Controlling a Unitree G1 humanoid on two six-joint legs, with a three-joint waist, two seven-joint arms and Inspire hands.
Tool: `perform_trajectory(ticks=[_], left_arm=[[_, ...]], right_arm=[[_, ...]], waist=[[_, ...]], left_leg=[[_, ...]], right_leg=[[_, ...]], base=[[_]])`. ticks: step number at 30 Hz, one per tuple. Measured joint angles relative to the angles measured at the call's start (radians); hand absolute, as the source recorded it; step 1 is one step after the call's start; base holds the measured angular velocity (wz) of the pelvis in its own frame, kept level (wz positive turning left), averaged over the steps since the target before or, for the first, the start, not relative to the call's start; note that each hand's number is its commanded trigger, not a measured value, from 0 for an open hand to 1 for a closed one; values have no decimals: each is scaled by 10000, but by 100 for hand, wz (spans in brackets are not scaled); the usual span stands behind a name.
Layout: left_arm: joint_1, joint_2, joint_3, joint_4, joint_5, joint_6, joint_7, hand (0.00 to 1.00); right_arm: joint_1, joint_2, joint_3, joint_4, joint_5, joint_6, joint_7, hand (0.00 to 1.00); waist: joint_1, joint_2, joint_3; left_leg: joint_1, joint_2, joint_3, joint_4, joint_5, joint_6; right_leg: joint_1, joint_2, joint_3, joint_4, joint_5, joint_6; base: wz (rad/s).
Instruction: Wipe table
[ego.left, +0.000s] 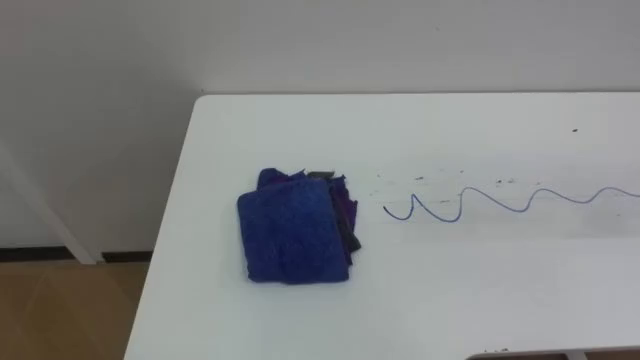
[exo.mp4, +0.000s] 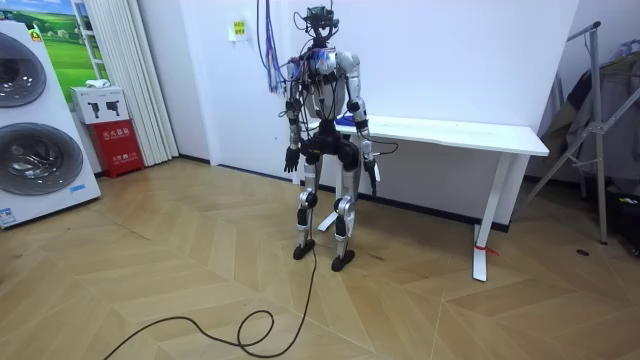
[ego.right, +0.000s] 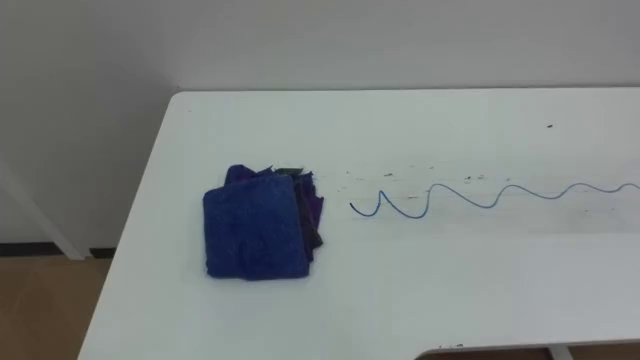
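Near the left end of the white surface (ego.left: 480, 290) lies a folded blue cloth (ego.left: 296, 228), flat and held by nothing, with a darker purple layer showing along its right side. Just to its right a wavy blue pen line (ego.left: 500, 200) begins and runs off past the right edge of the eye views, with small dark specks (ego.left: 505, 181) scattered above it.

In the room view the robot stands at that same end of the surface. Its left hand (exo.mp4: 291, 159) and right hand (exo.mp4: 373, 180) hang at its sides, well apart from the cloth (the fingers are too small there to tell whether they are wide or curled).

Wiping has not begun, and the risks are likely these:

- The loose folds may open or bunch under a press that lands off-centre.
- A push to the left could send the cloth over the nearby edge.
- The line reaches far right, so a wipe made from this stance may leave its far end untouched.
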Motion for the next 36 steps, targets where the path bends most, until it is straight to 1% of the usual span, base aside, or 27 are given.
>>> perform_trajectory(ticks=[12,15,18,19,21,22,23,24,25,26,27,29,30,32,33,34,35,36], left_arm=[[-37,8,-2,-1,-4,-42,-175,0],[-54,8,17,93,-12,-54,-167,0],[38,4,17,114,-43,-29,-168,0],[88,6,39,114,-203,21,-168,0],[148,3,159,100,-222,75,-186,0],[173,-1,351,97,-208,136,-226,0],[186,-19,664,91,-177,157,-241,0],[186,-17,823,92,-177,162,-242,0],[257,-9,1157,84,-199,175,-233,0],[378,13,1449,-42,-215,208,-224,0],[472,23,1586,-130,-213,209,-219,0],[604,34,2403,-449,-222,197,-140,0],[604,48,2559,-504,-219,190,-82,0],[621,219,2705,-540,-226,95,145,0],[648,279,2707,-536,-226,56,159,0],[605,362,2803,-548,-235,-66,241,0],[549,435,2842,-565,-362,-143,320,0],[505,472,2843,-568,-385,-180,337,0]], right_arm=[[-68,-28,1,-97,29,-45,121,0],[-94,-26,0,-54,331,-41,123,0],[-87,-27,-18,71,1250,-6,99,0],[-97,-23,-88,288,1855,0,72,0],[40,-15,-442,474,2734,73,-8,0],[77,-12,-794,660,3453,92,-163,0],[166,-17,-1347,774,4176,107,-370,0],[238,-25,-1693,802,4606,107,-475,0],[355,-65,-2421,905,5566,113,-697,0],[449,-111,-3172,1029,6616,117,-927,0],[517,-125,-3589,1042,7148,121,-1064,0],[777,-232,-5376,976,8987,125,-1590,0],[807,-284,-5719,965,9293,121,-1768,0],[841,-596,-6601,797,10210,119,-2603,0],[841,-697,-6741,694,10360,116,-2817,0],[825,-824,-7067,296,10364,104,-3228,0],[716,-939,-7196,-227,10292,50,-3678,0],[630,-993,-7220,-534,10140,26,-3913,0]], waist=[[29,-4,2],[44,-13,-3],[26,-34,-14],[18,-52,-23],[11,-95,-30],[9,-118,-24],[-24,-137,-20],[-37,-144,-19],[-140,-157,-21],[-418,-177,-19],[-543,-185,-16],[-892,-204,-18],[-933,-200,-20],[-1114,-252,-37],[-1149,-258,-39],[-1184,-317,-48],[-1171,-334,-30],[-1168,-378,-49]], left_leg=[[-39,-1,14,-1,0,0],[-37,-1,14,-3,0,0],[-29,-1,30,-5,0,0],[-22,-4,18,-3,0,0],[-17,-9,1,-1,0,0],[-11,-7,5,-2,0,0],[-11,-6,8,-3,0,0],[-11,-6,8,-4,0,0],[-5,-8,-20,-1,0,0],[18,-19,-91,5,0,0],[26,-21,-119,7,0,0],[-13,-14,-138,-1,0,0],[-27,-9,-134,-2,0,0],[-25,-1,-10,-22,0,0],[-19,1,14,-23,-1,0],[-23,-2,59,-39,-1,0],[-50,-3,120,-42,0,0],[-66,-3,153,-43,0,1]], right_leg=[[-66,-3,16,0,-3,4],[-61,-3,2,1,-3,4],[-62,0,39,-3,-4,5],[-44,-5,26,-11,-6,6],[-25,-13,-10,-21,-11,12],[-17,-11,-9,-24,-11,11],[-10,-11,-12,-25,-11,11],[-8,-11,-13,-23,-11,11],[30,-17,-42,-31,-11,12],[100,-29,-87,-51,-25,19],[131,-32,-149,-79,-28,20],[85,-25,-150,-157,-37,10],[50,-19,-136,-124,-40,5],[-83,-12,-26,44,-74,-10],[-89,-13,-20,51,-74,-9],[-140,-14,17,109,-74,-8],[-241,-3,96,192,-74,-7],[-286,7,149,211,-69,-5]], base=[[0],[0],[-1],[0],[4],[0],[0],[3],[11],[15],[13],[3],[-10],[-18],[-13],[-14],[-16],[-23]])
